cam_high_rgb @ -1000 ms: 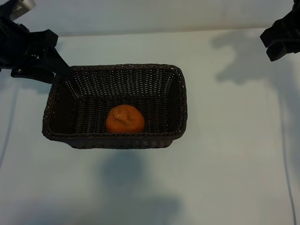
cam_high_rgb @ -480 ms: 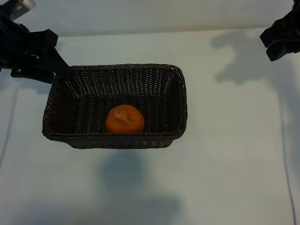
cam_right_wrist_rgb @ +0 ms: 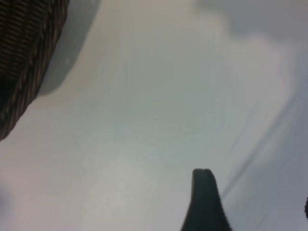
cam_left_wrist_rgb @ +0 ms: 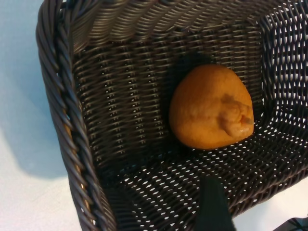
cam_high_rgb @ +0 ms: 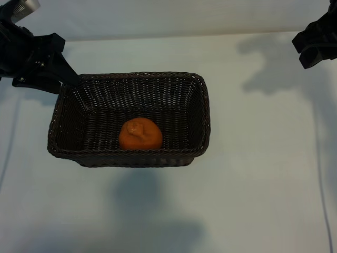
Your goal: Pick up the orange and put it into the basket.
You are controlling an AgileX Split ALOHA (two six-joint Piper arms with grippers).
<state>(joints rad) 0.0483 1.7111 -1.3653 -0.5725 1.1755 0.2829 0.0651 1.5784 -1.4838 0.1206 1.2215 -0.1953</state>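
The orange (cam_high_rgb: 140, 134) lies on the floor of the dark brown wicker basket (cam_high_rgb: 206, 113), toward its near wall, stem nub up. My left gripper (cam_high_rgb: 60, 60) hovers at the basket's far left corner, open and holding nothing. Its wrist view looks down into the basket (cam_left_wrist_rgb: 62, 120) at the orange (cam_left_wrist_rgb: 209, 107), with one black finger (cam_left_wrist_rgb: 211, 202) showing above the weave. My right gripper (cam_high_rgb: 316, 47) stays at the far right of the table, open and empty. One of its fingers (cam_right_wrist_rgb: 204, 197) shows over bare table.
The basket stands left of centre on a pale tabletop (cam_high_rgb: 263, 158). A corner of the basket (cam_right_wrist_rgb: 24, 62) shows in the right wrist view. Thin shadows run along the table's left side (cam_high_rgb: 9, 153) and right side (cam_high_rgb: 321, 174).
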